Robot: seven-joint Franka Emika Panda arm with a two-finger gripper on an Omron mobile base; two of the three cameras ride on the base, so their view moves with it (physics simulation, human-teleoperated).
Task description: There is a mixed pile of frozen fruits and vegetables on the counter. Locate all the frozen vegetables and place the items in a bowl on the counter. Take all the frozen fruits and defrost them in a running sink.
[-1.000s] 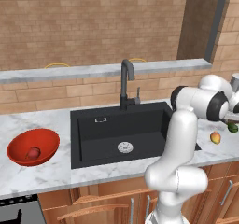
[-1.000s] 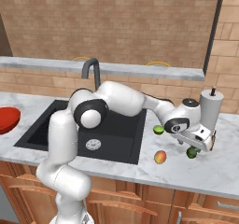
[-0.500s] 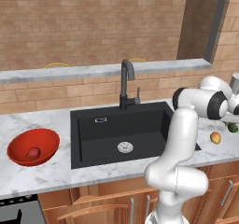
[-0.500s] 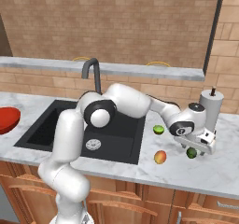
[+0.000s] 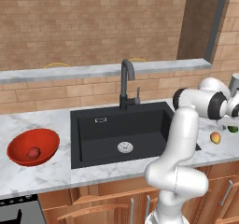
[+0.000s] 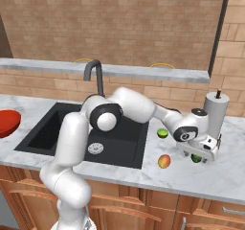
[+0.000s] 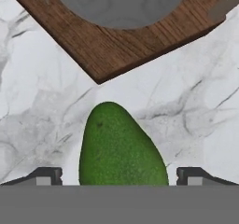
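- The red bowl (image 5: 33, 146), near the counter's (image 5: 56, 169) left end, holds the dull red piece (image 5: 32, 153).
- The black sink (image 5: 121, 129) sits mid-counter.
- Right of the sink lie the lime-green ball (image 6: 162, 133) and the orange-yellow fruit (image 6: 164, 161).
- The gripper (image 6: 200, 153) hangs over the dark green avocado (image 7: 120, 148), jaws spread, either side of it.

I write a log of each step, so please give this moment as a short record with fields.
gripper: open, low over the counter, one fingertip on each side of the dark green piece
bowl: left of the sink, holds the red piece
lime green ball: on the counter
orange-yellow piece: on the counter
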